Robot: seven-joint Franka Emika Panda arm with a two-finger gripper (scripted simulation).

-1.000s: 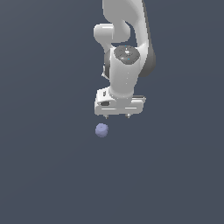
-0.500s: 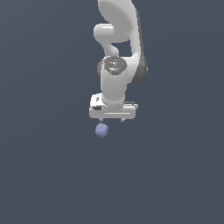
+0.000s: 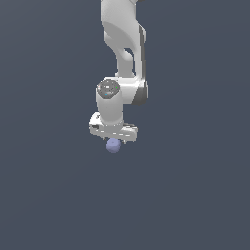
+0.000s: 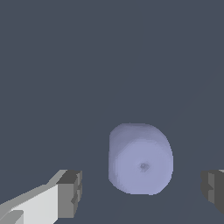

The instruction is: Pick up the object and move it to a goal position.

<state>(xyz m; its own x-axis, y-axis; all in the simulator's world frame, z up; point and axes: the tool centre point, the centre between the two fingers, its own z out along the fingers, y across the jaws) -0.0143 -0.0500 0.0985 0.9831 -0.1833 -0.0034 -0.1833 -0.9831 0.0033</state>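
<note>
- The white tool [image 3: 113, 138] hangs wide open, holding nothing, its dark pads [image 4: 70, 192] flanking the small periwinkle-blue ball [image 4: 140, 159].
- Risk: the ball sits roughly centred between the pads, but an uneven closing could roll it away.

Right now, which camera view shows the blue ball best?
The wrist view: the ball is large and unblocked between the open gripper fingertips. The exterior view shows it small, partly under the gripper.

No legible txt (nowhere, either view)
</note>
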